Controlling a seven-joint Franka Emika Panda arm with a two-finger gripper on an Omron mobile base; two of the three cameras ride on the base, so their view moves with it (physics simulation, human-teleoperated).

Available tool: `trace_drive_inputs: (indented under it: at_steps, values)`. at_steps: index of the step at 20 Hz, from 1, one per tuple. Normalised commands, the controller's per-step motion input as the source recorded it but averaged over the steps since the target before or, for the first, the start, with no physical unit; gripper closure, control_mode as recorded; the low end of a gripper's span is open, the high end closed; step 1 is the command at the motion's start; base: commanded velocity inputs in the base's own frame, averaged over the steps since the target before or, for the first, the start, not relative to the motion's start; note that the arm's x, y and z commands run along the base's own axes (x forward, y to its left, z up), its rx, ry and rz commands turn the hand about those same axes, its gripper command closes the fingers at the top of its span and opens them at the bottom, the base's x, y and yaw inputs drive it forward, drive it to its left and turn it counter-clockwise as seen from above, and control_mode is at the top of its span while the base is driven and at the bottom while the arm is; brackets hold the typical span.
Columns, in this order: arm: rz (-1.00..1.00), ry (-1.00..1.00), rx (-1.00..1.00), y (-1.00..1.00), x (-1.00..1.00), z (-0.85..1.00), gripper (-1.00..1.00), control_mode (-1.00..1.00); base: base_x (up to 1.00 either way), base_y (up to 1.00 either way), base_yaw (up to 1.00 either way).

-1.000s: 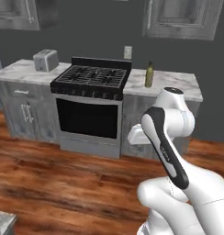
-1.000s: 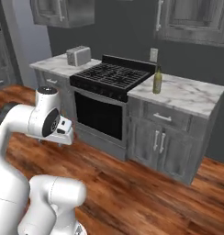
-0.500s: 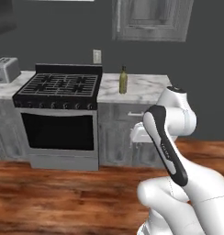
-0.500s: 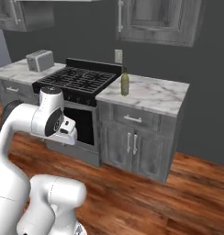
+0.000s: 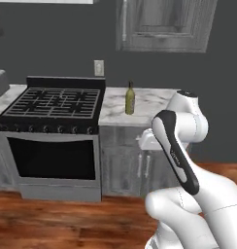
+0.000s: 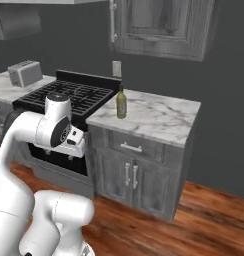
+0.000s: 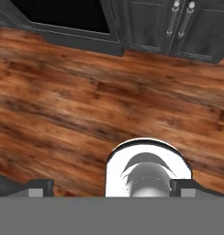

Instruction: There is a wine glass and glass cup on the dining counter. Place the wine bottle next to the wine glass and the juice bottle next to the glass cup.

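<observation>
wine bottle (image 5: 130, 98) standing alone, marble countertop (image 6: 159, 117) around it

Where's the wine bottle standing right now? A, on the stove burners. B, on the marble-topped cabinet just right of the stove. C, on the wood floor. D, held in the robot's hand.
B: the wine bottle stands upright on the marble-topped cabinet, beside the stove.

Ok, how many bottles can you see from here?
1. The wine bottle stands upright on the marble counter just right of the stove, near the stove-side edge. The juice bottle isn't in these views; it may sit elsewhere.
</observation>
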Motion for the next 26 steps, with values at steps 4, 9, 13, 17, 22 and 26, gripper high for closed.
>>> trace_drive_inputs:
  at_steps: [4,9,13,17,22,26]
  values:
    - [0.00,0.00,0.00,0.00,0.00,0.00,-1.00,1.00,0.76,-0.29,0.00]
    - [0.00,0.00,0.00,0.00,0.00,0.00,-1.00,1.00,0.66,-0.24,-0.02]
    - [0.00,0.00,0.00,0.00,0.00,0.00,-1.00,1.00,0.63,-0.14,-0.06]
    - [0.00,0.00,0.00,0.00,0.00,0.00,-1.00,1.00,0.59,-0.08,-0.03]
    - [0.00,0.00,0.00,0.00,0.00,0.00,-1.00,1.00,0.51,-0.05,0.00]
    - [0.00,0.00,0.00,0.00,0.00,0.00,-1.00,1.00,0.46,-0.01,0.00]
